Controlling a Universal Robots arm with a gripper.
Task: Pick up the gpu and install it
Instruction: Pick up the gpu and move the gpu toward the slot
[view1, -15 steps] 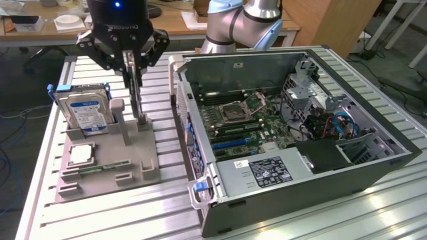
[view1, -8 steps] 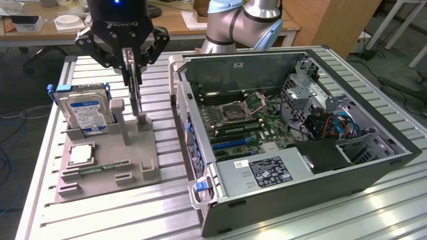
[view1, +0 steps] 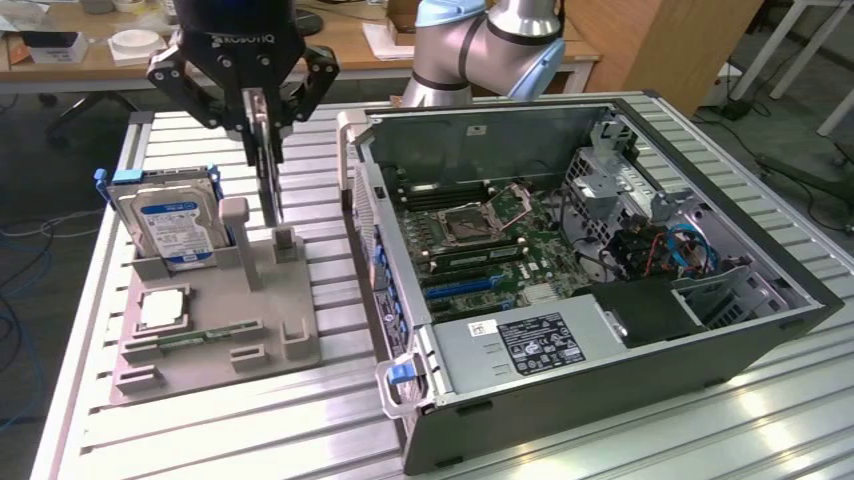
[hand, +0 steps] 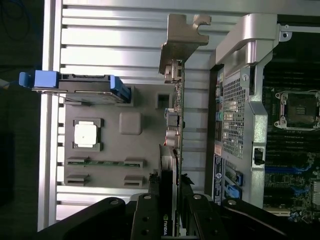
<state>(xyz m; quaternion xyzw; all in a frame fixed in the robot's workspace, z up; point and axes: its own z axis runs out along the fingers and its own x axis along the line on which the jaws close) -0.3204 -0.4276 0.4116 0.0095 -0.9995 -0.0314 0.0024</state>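
The gpu (view1: 271, 185) is a thin dark card that I see edge-on, hanging upright from my gripper (view1: 264, 125), which is shut on its top edge. It hangs over the grey holder tray (view1: 287, 335), with its lower edge well above the slot posts. From the wrist view the gpu (hand: 176, 115) runs away from my gripper (hand: 170, 200), its silvery bracket (hand: 179, 37) at the far end, and a black finger (hand: 147, 212) presses on each face. The open computer case (view1: 587, 230) stands beside it on the exterior view's right.
On the tray stand a silver hard drive (view1: 167, 215) with blue rails, a processor chip (view1: 163, 310) and a green memory stick (view1: 207, 333). The motherboard (view1: 467, 240) lies exposed inside the case. The case wall (hand: 240, 100) rises close beside the card. The table is ribbed aluminium.
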